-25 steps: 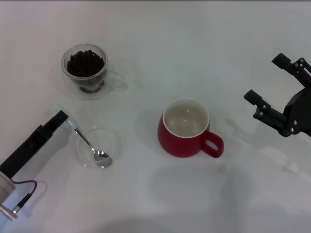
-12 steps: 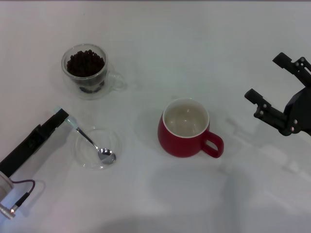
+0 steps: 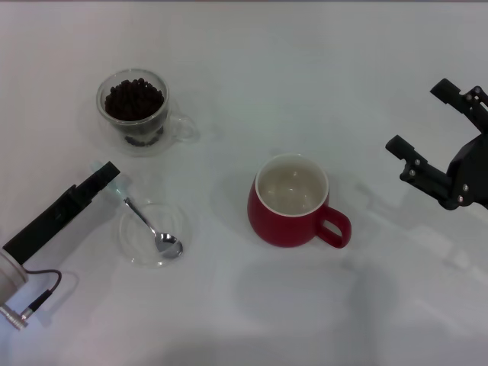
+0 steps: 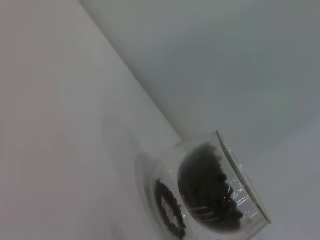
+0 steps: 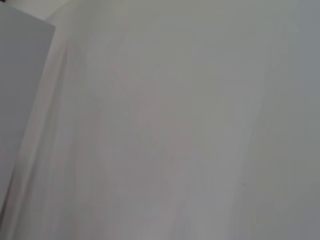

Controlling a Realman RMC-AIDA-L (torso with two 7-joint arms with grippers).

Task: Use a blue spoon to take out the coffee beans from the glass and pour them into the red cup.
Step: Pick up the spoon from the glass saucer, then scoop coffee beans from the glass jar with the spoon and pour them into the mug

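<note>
The glass (image 3: 134, 110), heaped with dark coffee beans (image 3: 133, 97), stands at the far left; the left wrist view shows the glass (image 4: 210, 195) close up. The red cup (image 3: 293, 201) sits mid-table, its cream inside bare and its handle pointing right. The blue spoon (image 3: 146, 222) lies slanted, with its metal bowl resting in a flat clear dish (image 3: 131, 245). My left gripper (image 3: 109, 177) is partly open at the pale handle's end, just near of the glass. My right gripper (image 3: 424, 120) hovers open and empty at the far right.
White tabletop (image 3: 252, 76) all around. The left arm's cable (image 3: 34, 299) lies at the near left. The right wrist view shows only tabletop (image 5: 180, 130).
My left gripper has shifted slightly right and away, opening a little wider. The spoon's bowl slid a little to the right in the dish. The right arm has not moved.
</note>
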